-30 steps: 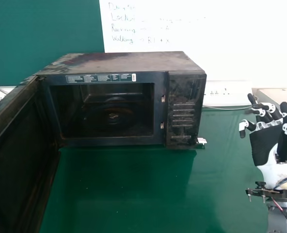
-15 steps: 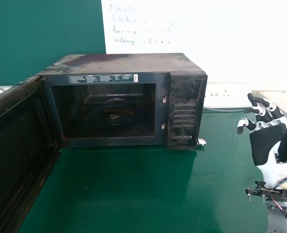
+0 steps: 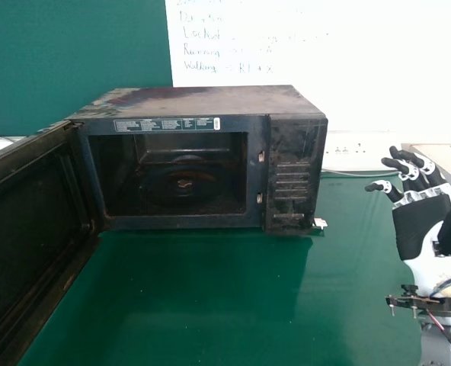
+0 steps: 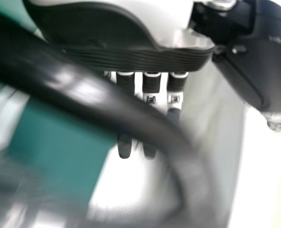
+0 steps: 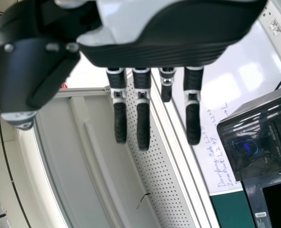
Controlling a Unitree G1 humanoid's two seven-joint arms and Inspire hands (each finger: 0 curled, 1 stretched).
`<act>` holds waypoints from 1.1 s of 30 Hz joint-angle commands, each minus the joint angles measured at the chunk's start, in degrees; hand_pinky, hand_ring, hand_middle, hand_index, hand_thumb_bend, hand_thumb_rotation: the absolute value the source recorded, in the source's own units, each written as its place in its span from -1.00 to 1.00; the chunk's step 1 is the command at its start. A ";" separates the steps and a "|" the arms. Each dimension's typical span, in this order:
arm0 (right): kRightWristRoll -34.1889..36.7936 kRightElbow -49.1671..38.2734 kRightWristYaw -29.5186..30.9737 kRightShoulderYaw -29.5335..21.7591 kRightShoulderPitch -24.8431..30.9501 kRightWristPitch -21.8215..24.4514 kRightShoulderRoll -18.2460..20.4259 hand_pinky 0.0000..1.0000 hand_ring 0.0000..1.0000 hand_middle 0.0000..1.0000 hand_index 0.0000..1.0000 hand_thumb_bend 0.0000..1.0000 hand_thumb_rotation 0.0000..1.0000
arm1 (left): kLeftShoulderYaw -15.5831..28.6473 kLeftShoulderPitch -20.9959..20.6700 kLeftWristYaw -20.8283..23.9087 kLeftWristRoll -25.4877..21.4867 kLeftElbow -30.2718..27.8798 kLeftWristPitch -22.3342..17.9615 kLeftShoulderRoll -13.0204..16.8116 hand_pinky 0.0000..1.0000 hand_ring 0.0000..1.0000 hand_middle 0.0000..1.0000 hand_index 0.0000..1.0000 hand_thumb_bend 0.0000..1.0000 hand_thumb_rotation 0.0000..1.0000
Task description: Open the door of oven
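Oven [image 3: 295,179] is on the worktop [image 3: 210,297], front facing the robot, cavity [image 3: 183,179] exposed. Door [image 3: 31,213] is swung wide out to the robot's left, hinged at the oven's left front edge, so the opening looks done or close to it; next is probably just letting go and backing off clean. Left hand [image 4: 124,148] is open, fingers straight, with a dark curved bar [image 4: 83,90] crossing in front of them in the left wrist view. Could be the door handle, can't confirm; can't tell if they touch either. That's my main worry: if the hand pulls back with fingers or thumb hooked on that bar, it drags the door partway shut or slews the oven round. Clear the bar first, then retract. Second risk: pushing the door further out. If it's at its stop, the load goes into the hinge, and the body could skid or twist on the smooth surface, since nothing braces it. Right hand [image 3: 422,221] is open, holding nothing, right of the oven and apart from it; low risk unless it swings inward and knocks the control-panel side or snags the cable [image 3: 363,173] behind.
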 commanded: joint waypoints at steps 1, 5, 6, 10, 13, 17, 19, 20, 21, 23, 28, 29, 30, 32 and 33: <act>-0.09 0.31 0.15 -0.07 -1.20 0.17 -1.12 -0.14 -0.04 0.16 0.38 1.00 0.56 | 4.60 -12.71 27.94 -9.58 -12.50 -6.54 -2.26 -0.26 0.05 0.17 0.34 0.76 0.20; 0.03 0.39 0.76 0.08 -1.17 0.02 -1.14 -0.14 -0.04 0.17 0.38 1.00 0.56 | 3.34 -12.92 36.96 -8.17 -15.64 -6.99 -2.82 -0.25 0.05 0.16 0.42 0.73 0.14; 0.12 0.44 0.79 0.05 -1.17 0.07 -1.11 -0.14 -0.03 0.17 0.38 1.00 0.57 | 2.85 -12.84 38.68 -7.89 -16.35 -7.28 -2.98 -0.24 0.06 0.16 0.41 0.71 0.12; -0.05 0.46 0.28 -0.09 -1.15 0.07 -0.89 -0.14 -0.04 0.16 0.38 1.00 0.60 | 0.59 -11.66 44.06 -8.29 -18.32 -8.91 -3.08 -0.23 0.09 0.18 0.42 0.68 0.10; -0.22 0.40 0.03 -0.07 -1.08 0.01 -0.90 -0.14 -0.04 0.16 0.38 1.00 0.61 | -1.07 -10.70 47.13 -8.54 -18.87 -10.95 -2.85 -0.22 0.09 0.18 0.41 0.66 0.09; 0.43 0.72 0.86 -0.10 -1.23 0.20 -1.13 -0.13 -0.03 0.17 0.38 1.00 0.58 | -2.64 -9.86 49.16 -8.46 -19.03 -13.44 -2.59 -0.20 0.12 0.24 0.45 0.66 0.08; 0.33 0.78 0.71 -0.11 -1.26 0.15 -1.07 -0.14 -0.04 0.17 0.39 1.00 0.57 | -3.38 -9.49 49.90 -8.77 -19.33 -14.40 -2.65 -0.22 0.11 0.23 0.45 0.67 0.09; 0.24 0.82 0.67 -0.10 -1.26 0.07 -1.06 -0.14 -0.04 0.17 0.39 1.00 0.58 | -3.76 -9.25 50.13 -8.81 -19.44 -14.83 -2.62 -0.23 0.09 0.21 0.45 0.67 0.09; 0.15 0.84 0.66 -0.08 -1.25 -0.02 -1.06 -0.14 -0.04 0.17 0.39 1.00 0.59 | -4.10 -9.06 50.39 -8.95 -19.56 -15.21 -2.60 -0.23 0.09 0.22 0.46 0.66 0.11; 0.02 0.90 0.71 -0.07 -1.25 -0.16 -1.13 -0.14 -0.03 0.17 0.39 1.00 0.59 | -4.69 -8.70 51.00 -9.26 -19.77 -15.79 -2.57 -0.24 0.07 0.20 0.42 0.66 0.11; 0.11 0.90 0.72 -0.07 -1.25 -0.01 -1.21 -0.13 -0.03 0.17 0.39 1.00 0.58 | -6.45 -7.61 49.92 -9.46 -20.00 -16.83 -2.43 -0.26 0.03 0.14 0.31 0.67 0.11; 0.19 1.03 0.95 -0.07 -1.27 -0.06 -1.26 -0.13 -0.03 0.17 0.39 1.00 0.58 | -6.88 -7.31 49.59 -9.28 -19.97 -16.93 -2.35 -0.27 0.02 0.12 0.30 0.67 0.12; 0.30 1.19 1.23 -0.08 -1.31 -0.10 -1.34 -0.13 -0.03 0.18 0.39 1.00 0.58 | -7.34 -7.04 49.24 -9.15 -19.89 -17.14 -2.25 -0.26 0.02 0.12 0.29 0.69 0.13; 0.13 1.31 1.25 -0.08 -1.32 -0.28 -1.30 -0.13 -0.02 0.18 0.39 1.00 0.59 | -8.07 -6.73 49.30 -8.90 -19.82 -17.52 -2.10 -0.24 0.03 0.12 0.29 0.72 0.13; -0.09 1.35 1.10 -0.10 -1.33 -0.43 -1.25 -0.13 -0.02 0.18 0.39 1.00 0.60 | -8.33 -6.64 49.45 -8.96 -19.90 -17.60 -2.08 -0.24 0.03 0.11 0.29 0.72 0.13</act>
